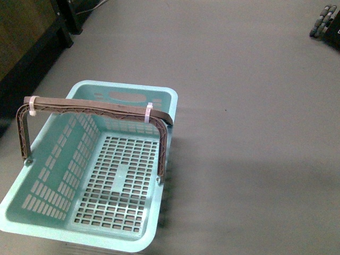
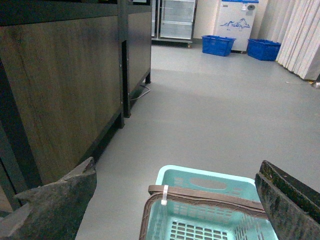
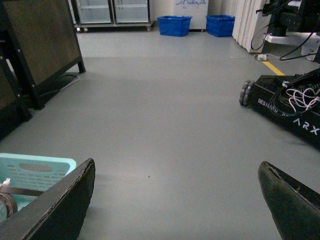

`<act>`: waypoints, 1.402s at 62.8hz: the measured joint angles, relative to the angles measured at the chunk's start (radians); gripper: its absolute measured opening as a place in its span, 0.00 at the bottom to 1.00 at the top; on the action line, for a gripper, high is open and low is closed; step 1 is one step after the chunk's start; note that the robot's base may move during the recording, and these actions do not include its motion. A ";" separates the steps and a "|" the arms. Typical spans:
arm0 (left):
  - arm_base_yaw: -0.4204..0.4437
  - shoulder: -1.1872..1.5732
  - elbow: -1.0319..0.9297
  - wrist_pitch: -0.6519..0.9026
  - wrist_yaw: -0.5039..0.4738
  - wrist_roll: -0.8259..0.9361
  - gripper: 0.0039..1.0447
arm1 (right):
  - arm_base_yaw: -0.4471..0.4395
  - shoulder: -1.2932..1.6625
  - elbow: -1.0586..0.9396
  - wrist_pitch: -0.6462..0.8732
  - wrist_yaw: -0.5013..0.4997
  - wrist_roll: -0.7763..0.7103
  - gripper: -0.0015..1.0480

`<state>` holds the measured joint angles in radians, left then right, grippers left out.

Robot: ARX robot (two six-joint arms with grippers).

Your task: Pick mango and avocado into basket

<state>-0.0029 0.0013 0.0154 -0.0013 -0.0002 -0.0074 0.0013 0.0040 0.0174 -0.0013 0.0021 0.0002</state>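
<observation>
The basket (image 1: 53, 164) sits on the grey floor (image 1: 255, 133), left of centre in the front view. Its brown handle (image 1: 95, 109) stands upright across the middle and carries two white zip ties (image 1: 149, 113). The left pincer (image 2: 177, 161) hangs over the basket — fingers spread wide, gripping nothing. The right pincer (image 3: 176, 162) — equally wide — hovers over open floor, with the basket off toward the robot's left.
</observation>
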 joint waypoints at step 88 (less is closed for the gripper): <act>-0.105 1.360 0.339 0.387 -0.085 -1.188 0.92 | 0.000 0.000 0.000 0.000 0.000 0.000 0.92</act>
<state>-0.1081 1.3613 0.3546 0.3859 -0.0849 -1.1957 0.0013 0.0040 0.0174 -0.0013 0.0021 0.0002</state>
